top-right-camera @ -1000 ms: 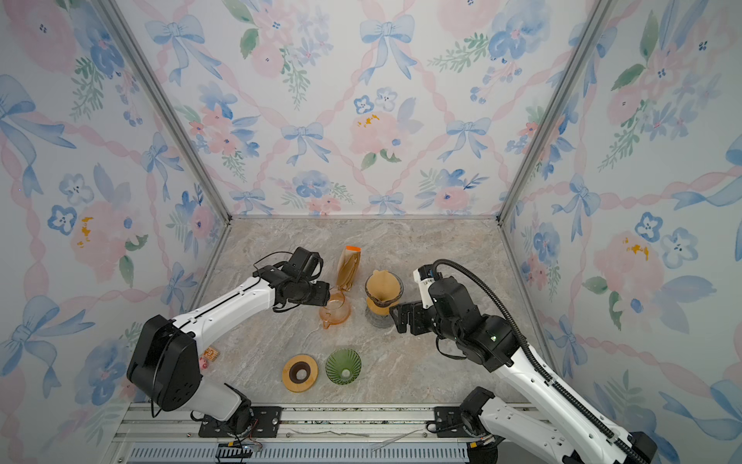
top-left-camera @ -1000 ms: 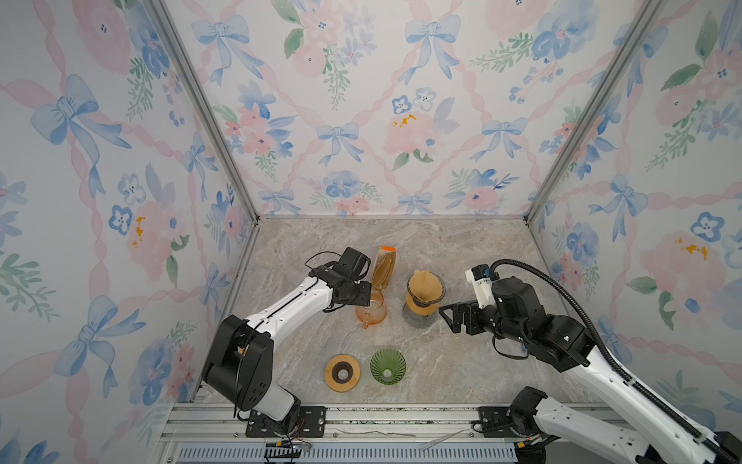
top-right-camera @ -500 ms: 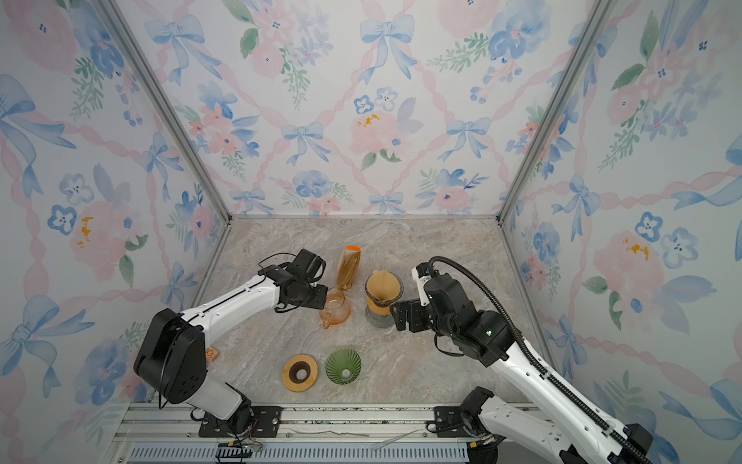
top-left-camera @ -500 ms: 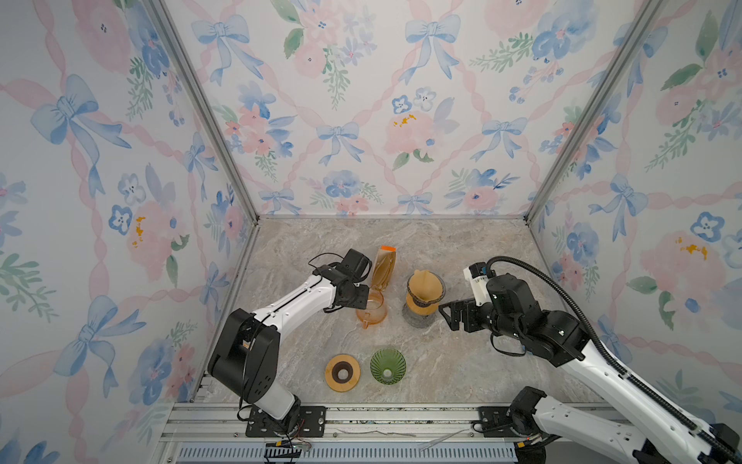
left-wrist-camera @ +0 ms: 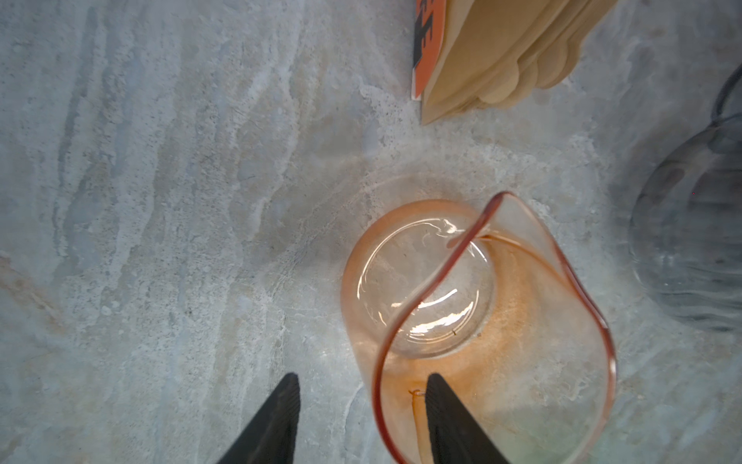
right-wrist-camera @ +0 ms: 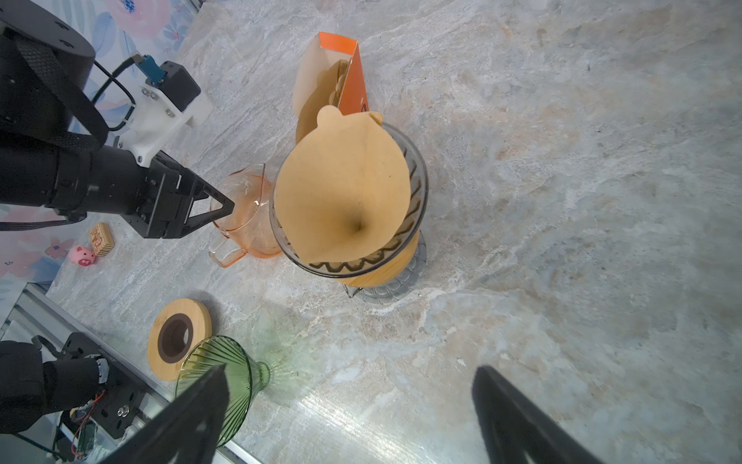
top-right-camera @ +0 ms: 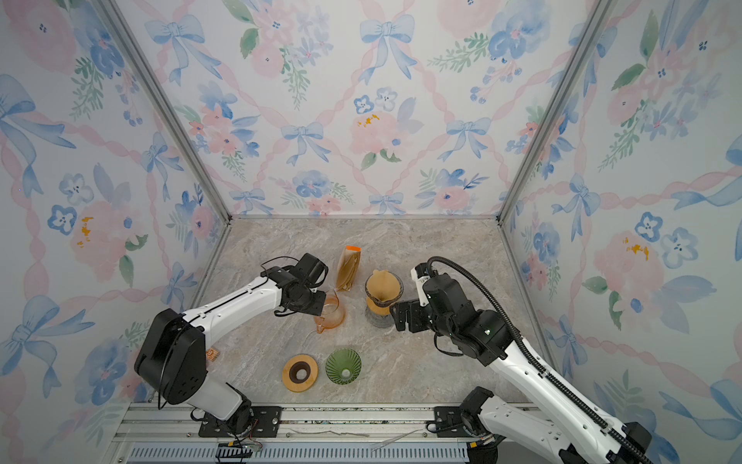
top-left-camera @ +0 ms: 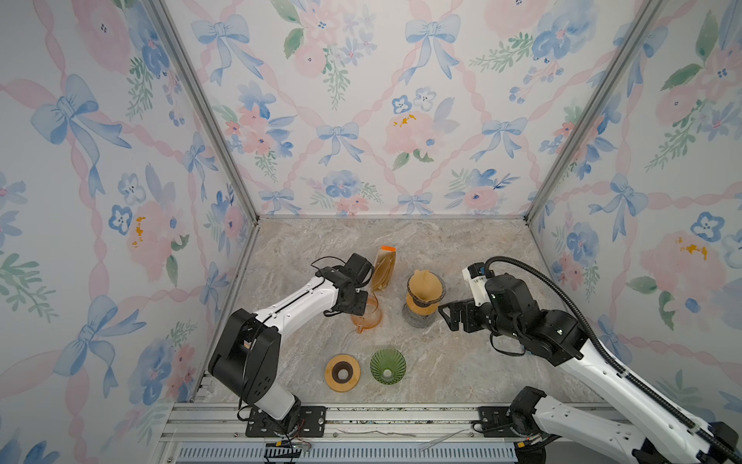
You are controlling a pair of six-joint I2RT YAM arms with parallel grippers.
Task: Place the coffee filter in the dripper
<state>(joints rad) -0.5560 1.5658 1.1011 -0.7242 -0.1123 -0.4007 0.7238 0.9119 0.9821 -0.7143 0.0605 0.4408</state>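
**Filter in, arms close by.** The coffee filter (right-wrist-camera: 345, 189) sits opened as a cone inside the dripper (right-wrist-camera: 416, 189), its tabbed edge standing above the rim. The placing step looks all but finished. What seems to remain is to check that the paper is seated and to draw the arms clear without brushing it.

The right gripper (right-wrist-camera: 352, 367) hangs just beside the dripper, jaws spread wide and holding nothing. The left gripper (left-wrist-camera: 363, 377) is on the dripper's other side, at the orange glass pitcher (left-wrist-camera: 482, 305) standing just beside the dripper. Its jaws are about half apart, one finger inside the rim and one outside, not clamped on the glass.

Only the left wrist view shows that straddle, which the top views hide under the wrist. Only the right wrist view looks down into the filter to its point. It also catches a pink pig toy (right-wrist-camera: 82, 255) well apart from the dripper.
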